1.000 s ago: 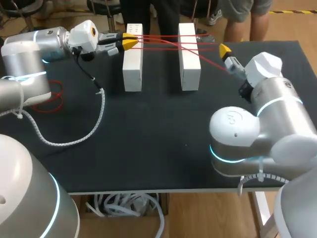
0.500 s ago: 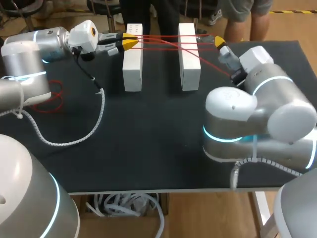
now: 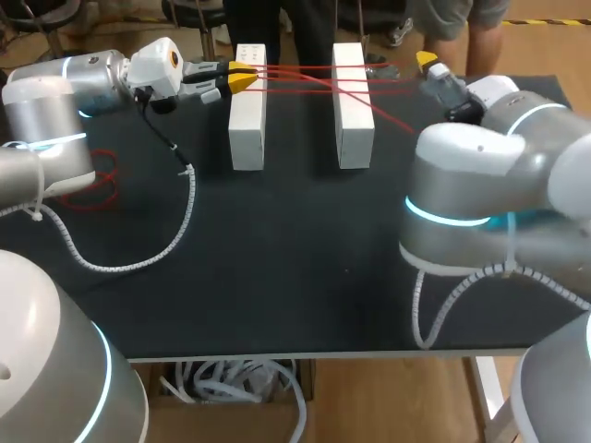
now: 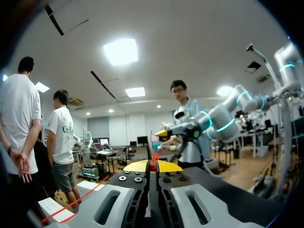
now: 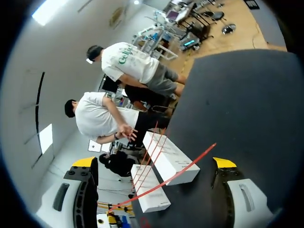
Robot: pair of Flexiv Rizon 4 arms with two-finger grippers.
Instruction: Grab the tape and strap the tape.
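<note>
Tape (image 3: 295, 67) already crosses the 2 blocks (image 3: 247, 120), pinched tight by the left gripper (image 3: 245, 81), while the right gripper (image 3: 427, 62) gapes wide, so more wrapping seems left.

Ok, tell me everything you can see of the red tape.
The red tape is a thin strap, strung in several strands across the tops of two white blocks at the far side of the table. The strands converge at the left gripper, shut on it. One strand slants through the open right gripper. More lies looped beside the left arm.

Taut red tape (image 3: 300, 68) across white blocks (image 3: 247, 120)
</note>
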